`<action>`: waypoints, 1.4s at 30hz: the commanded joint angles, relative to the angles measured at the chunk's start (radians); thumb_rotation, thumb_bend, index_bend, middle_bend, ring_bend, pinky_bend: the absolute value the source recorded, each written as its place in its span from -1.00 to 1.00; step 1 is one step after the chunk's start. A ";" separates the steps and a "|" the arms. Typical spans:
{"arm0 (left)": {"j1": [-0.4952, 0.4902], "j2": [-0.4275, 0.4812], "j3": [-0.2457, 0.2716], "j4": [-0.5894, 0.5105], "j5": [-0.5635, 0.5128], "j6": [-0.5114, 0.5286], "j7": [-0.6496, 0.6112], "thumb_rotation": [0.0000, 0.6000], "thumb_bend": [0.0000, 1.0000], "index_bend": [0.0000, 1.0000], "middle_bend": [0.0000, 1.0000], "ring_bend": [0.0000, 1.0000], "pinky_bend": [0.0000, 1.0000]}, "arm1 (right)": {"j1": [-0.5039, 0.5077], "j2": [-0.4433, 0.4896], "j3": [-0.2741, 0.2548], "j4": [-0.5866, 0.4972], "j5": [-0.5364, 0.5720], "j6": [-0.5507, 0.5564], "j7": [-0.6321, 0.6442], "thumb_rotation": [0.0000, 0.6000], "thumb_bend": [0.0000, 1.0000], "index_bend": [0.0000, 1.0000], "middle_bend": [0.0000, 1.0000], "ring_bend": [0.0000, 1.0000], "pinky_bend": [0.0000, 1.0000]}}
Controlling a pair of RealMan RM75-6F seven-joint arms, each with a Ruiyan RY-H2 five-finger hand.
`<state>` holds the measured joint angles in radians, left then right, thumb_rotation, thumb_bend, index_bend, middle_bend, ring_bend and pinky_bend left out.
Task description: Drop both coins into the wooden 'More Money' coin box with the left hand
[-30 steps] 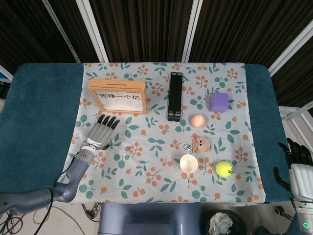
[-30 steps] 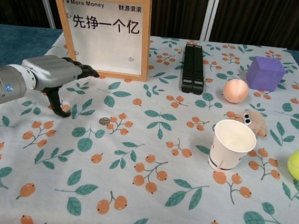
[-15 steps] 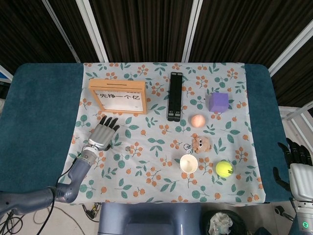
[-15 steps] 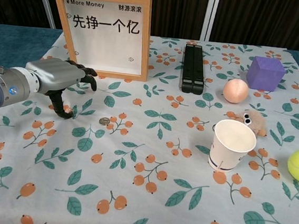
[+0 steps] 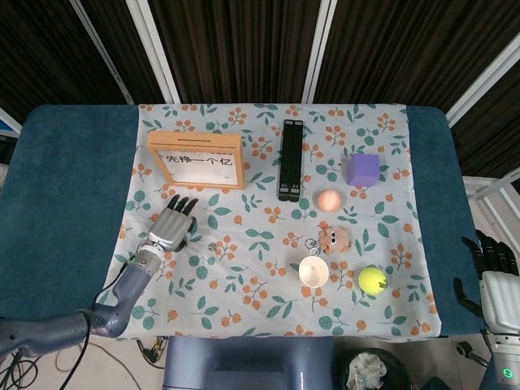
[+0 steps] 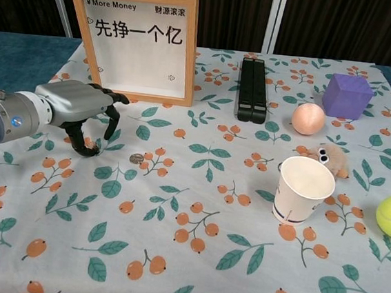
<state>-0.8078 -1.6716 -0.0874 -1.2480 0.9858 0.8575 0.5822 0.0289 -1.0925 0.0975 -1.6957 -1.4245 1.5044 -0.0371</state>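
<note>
Head and chest views of the floral tablecloth (image 5: 268,317) on the table. Over the preceding second the left hand (image 6: 74,110) drew back from the base of the wooden 'More Money' coin box (image 6: 138,40), toward the cloth's near edge, and its fingers (image 6: 112,114), formerly stretched toward the frame, curled downward. They were now hooked and apart above the cloth, holding nothing, with the thumb tip low near the fabric. One coin (image 6: 136,158) lay flat on the cloth just beside the hand on its right, apart from it and in front of the box (a second coin could not be made out in either view). The box stood upright toward the far-left corner. The right hand (image 5: 496,272) rested off the table's right edge, fingers apart and empty. The change read as a shift from reaching to shaping a pinch: judged from these views, the pick-up of the visible coin was in preparation, and no coin had yet been lifted.
</note>
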 commanded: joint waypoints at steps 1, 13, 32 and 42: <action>0.001 -0.001 -0.001 0.002 0.008 0.002 -0.011 1.00 -0.58 0.10 -1.00 -1.00 -1.00 | 0.000 0.000 0.000 0.000 0.000 0.000 0.001 1.00 0.02 -0.70 -0.96 -1.00 -1.00; 0.002 -0.003 0.000 0.012 0.002 -0.004 -0.010 1.00 -0.53 0.16 -1.00 -1.00 -1.00 | 0.000 0.003 0.000 -0.007 0.009 -0.006 -0.002 1.00 0.03 -0.70 -0.96 -1.00 -1.00; -0.003 -0.003 0.004 0.017 -0.014 -0.020 -0.002 1.00 -0.17 0.19 -1.00 -1.00 -1.00 | 0.001 0.004 0.000 -0.010 0.011 -0.009 0.003 1.00 0.02 -0.70 -0.96 -1.00 -1.00; -0.005 0.039 -0.021 -0.017 -0.035 -0.026 -0.027 1.00 -0.02 0.26 -1.00 -1.00 -1.00 | 0.000 0.004 0.000 -0.008 0.009 -0.007 0.007 1.00 0.02 -0.70 -0.96 -1.00 -1.00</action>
<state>-0.8109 -1.6401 -0.1056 -1.2576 0.9556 0.8351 0.5543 0.0292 -1.0882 0.0977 -1.7039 -1.4151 1.4975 -0.0301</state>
